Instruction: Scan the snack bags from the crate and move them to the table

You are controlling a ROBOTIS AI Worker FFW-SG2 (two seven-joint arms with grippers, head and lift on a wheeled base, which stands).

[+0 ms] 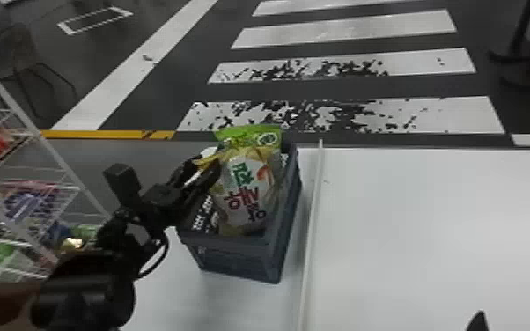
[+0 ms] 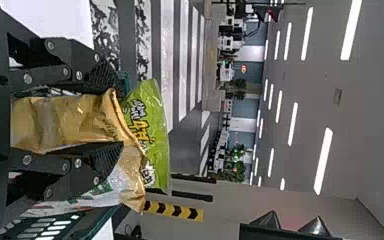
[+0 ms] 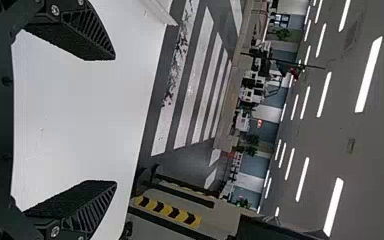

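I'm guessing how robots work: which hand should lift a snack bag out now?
Probably the left: the left hand has a gold snack bag between its fingers at the crate, while the right hand is open over the table.

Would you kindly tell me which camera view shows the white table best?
The head view: there the table spreads broadly beside the crate. The right wrist view shows a stretch behind the open right pincer; the left wrist view, a small piece.
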